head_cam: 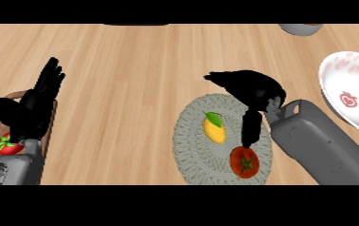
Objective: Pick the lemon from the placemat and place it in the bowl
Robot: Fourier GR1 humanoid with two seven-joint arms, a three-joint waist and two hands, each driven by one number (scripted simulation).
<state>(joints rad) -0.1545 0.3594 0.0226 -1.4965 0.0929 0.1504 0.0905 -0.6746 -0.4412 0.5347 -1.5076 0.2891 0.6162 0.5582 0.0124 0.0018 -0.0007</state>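
A yellow lemon (214,128) with a green leaf lies on the round grey woven placemat (189,144), left of centre. A red tomato (244,162) sits on the mat's lower right. My right hand (251,88) hovers over the mat's upper right, fingers relaxed and pointing left, thumb (250,127) hanging down just right of the lemon, holding nothing. The white bowl (341,85) with red marks stands at the right edge. My left hand (38,101) rests open at the left edge, fingers up.
A brown basket rim (14,96) and a red tomato with green top (8,146) show behind my left hand. A grey object (301,28) sits at the top right. Light wooden counter (126,68) spreads between the hands.
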